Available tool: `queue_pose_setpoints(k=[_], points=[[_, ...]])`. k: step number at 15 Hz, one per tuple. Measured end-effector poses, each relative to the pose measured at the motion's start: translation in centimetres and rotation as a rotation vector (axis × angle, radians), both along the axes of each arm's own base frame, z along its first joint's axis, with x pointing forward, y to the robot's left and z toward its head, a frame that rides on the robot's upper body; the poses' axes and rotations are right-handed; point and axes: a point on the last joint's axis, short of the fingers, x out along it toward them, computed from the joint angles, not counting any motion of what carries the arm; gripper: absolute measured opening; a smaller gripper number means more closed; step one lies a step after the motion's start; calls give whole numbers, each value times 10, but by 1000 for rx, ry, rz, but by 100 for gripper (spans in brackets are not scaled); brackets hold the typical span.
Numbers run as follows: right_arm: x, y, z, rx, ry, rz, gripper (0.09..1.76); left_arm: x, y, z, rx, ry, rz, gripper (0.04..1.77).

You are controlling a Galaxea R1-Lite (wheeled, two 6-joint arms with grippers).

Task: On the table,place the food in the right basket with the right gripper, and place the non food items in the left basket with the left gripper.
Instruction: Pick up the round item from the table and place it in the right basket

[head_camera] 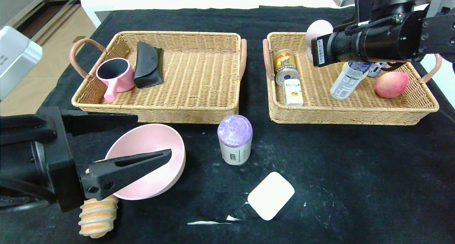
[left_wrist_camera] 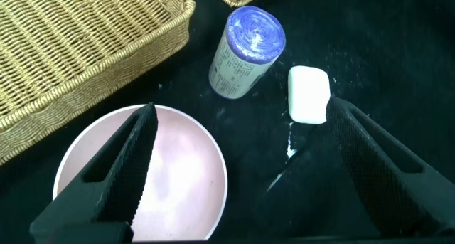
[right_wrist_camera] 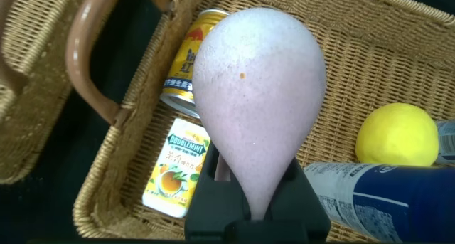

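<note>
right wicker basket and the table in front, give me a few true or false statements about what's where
1. The right gripper holds a pale pink teardrop-shaped object over the right wicker basket. True.
2. The pink bowl lies in the left wicker basket. False: it is on the black table cloth.
3. The purple-topped roll stands on the cloth. True.
4. The left gripper is shut on the white rectangular pad. False: it is open over the bowl.

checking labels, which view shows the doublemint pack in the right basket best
The right wrist view: the doublemint pack lies close, label readable, beside the can. The head view shows it small by the right basket's near left wall, label unreadable. The left wrist view does not show it.
</note>
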Motion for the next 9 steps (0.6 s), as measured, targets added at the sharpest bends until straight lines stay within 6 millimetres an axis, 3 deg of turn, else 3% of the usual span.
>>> queue_pose_setpoints(k=[9], points=[[39, 2, -24, 21, -47, -36, 18, -1, 1, 1, -3, -5, 0, 172]])
